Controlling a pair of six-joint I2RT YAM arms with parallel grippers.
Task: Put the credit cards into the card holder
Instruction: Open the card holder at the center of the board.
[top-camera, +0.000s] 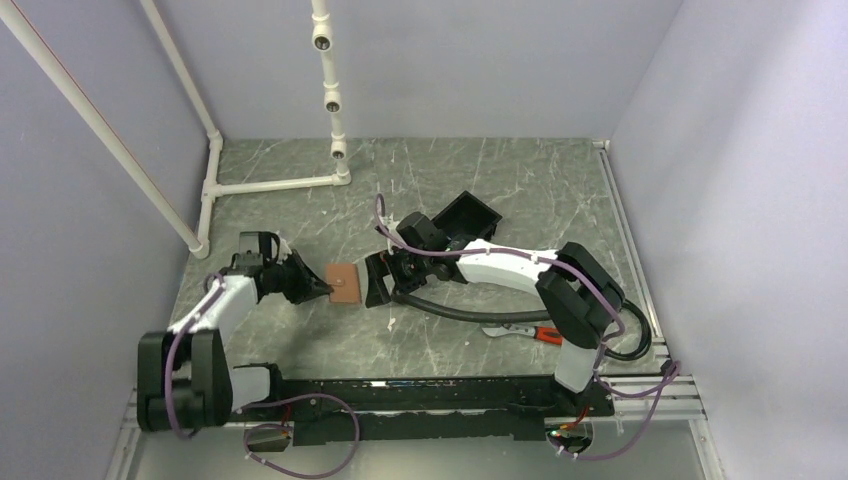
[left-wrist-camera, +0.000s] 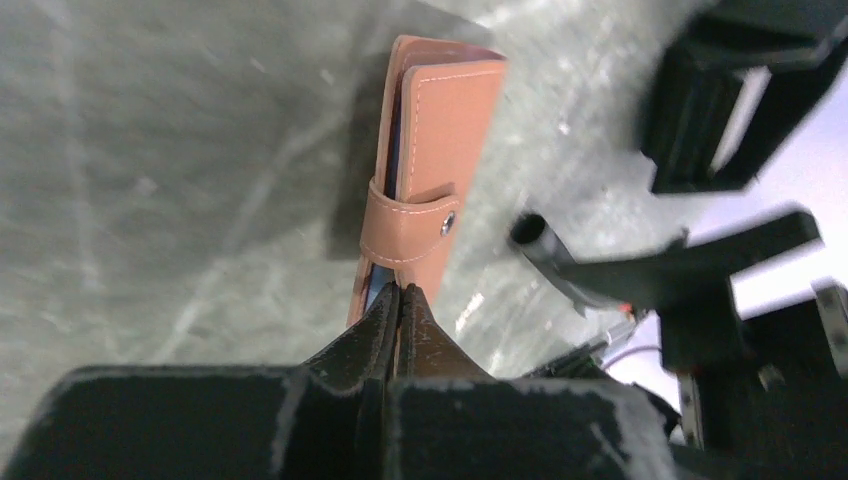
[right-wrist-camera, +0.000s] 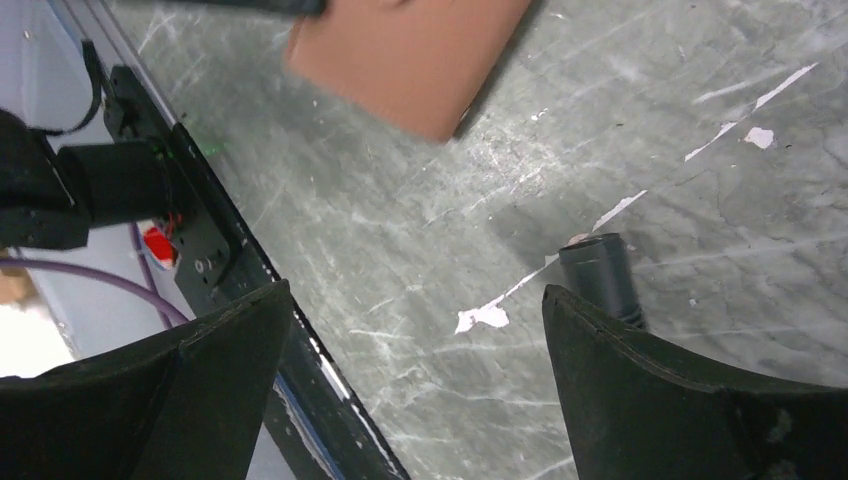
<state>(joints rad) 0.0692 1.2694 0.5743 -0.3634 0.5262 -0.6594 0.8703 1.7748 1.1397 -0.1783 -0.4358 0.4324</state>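
While its two fingers press flat together with no gap showing, the left gripper (left-wrist-camera: 400, 305) holds the near edge of the card holder (left-wrist-camera: 432, 160) in its tips. Seen from the left wrist, the card holder is a tan leather fold with its strap snapped shut across the front. A blue-grey sliver of the credit cards (left-wrist-camera: 372, 284) peeks from between its leaves just beside the fingertips.

From above, the card holder (top-camera: 343, 281) is held up off the grey marbled table (top-camera: 500, 180), and the left gripper (top-camera: 318, 288) grips its left side. On the card holder's right side, just beside it but apart, the right gripper (top-camera: 378, 280) hangs with its jaws spread wide and nothing between them. Its wrist view shows both fingers (right-wrist-camera: 190, 400) far apart above bare table, with the card holder (right-wrist-camera: 410, 60) beyond them and a black cable end (right-wrist-camera: 600, 275) near one finger.

Farther right of the card holder and behind it sits a black box (top-camera: 468, 215). Well to the card holder's right, nearer the arm bases, lies a red-handled tool (top-camera: 530, 332). A white pipe frame (top-camera: 270, 185) stands behind the card holder to its left.
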